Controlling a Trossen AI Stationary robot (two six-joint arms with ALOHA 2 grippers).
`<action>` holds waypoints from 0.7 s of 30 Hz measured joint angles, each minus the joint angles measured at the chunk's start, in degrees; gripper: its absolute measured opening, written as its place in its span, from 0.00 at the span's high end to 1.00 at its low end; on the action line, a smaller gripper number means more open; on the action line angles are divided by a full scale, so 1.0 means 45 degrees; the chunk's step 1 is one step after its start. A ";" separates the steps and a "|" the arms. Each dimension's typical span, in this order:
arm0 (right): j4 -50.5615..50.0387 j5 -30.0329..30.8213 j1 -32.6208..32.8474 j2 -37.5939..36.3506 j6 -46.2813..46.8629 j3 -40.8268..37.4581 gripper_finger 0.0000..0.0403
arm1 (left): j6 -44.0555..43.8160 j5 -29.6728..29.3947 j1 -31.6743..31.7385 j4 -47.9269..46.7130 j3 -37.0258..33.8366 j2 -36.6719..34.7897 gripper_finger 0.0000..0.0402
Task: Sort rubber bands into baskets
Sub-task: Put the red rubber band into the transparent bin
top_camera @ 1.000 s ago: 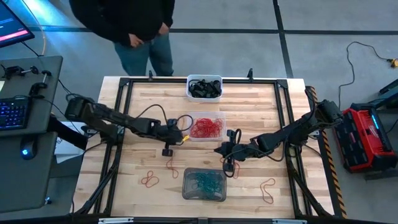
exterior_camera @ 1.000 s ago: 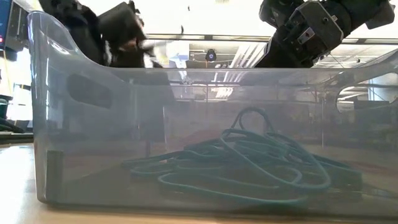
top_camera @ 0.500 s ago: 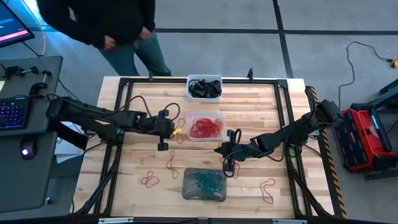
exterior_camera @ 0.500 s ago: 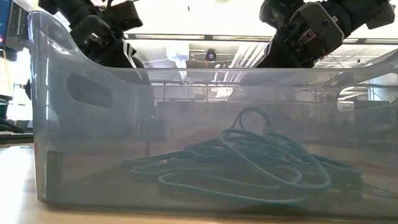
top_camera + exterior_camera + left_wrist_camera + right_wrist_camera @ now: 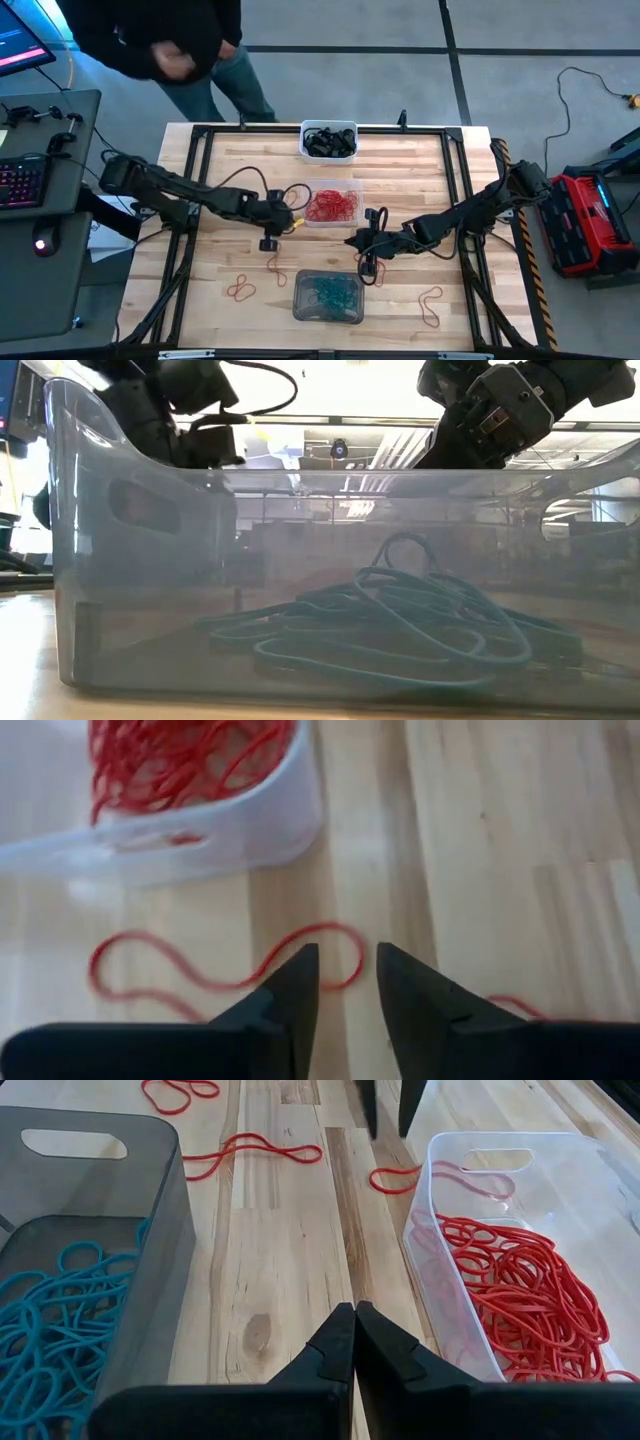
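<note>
Three baskets (image 5: 329, 205) on a wooden table (image 5: 220, 170); person (image 5: 170, 45) behind; left gripper (image 5: 347, 982) parted over a red band (image 5: 220, 970), right gripper (image 5: 354, 1325) clenched, empty.

Showing three baskets: one white (image 5: 328, 141) holding a black tangle, one clear (image 5: 331, 204) holding a red heap, one grey (image 5: 328, 296) holding a teal heap, each too knotted for counting. Lying loose on the wood: five red rubber bands (image 5: 240, 291). Reaching in: two arms. Standing beyond: one person (image 5: 165, 40).
</note>
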 joint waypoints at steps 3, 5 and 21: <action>0.0001 0.0000 0.0000 0.0000 0.0016 0.0001 1.00 | 0.0345 0.0121 -0.0110 0.1117 -0.0329 0.0275 0.73; 0.0004 0.0000 0.0015 0.0000 0.0025 -0.0003 1.00 | 0.0426 0.0133 -0.0151 0.1964 -0.0751 0.0301 0.71; 0.0045 0.0000 0.0024 0.0000 0.0066 0.0001 1.00 | 0.0359 0.1016 0.0545 0.3720 -0.1982 0.0457 0.71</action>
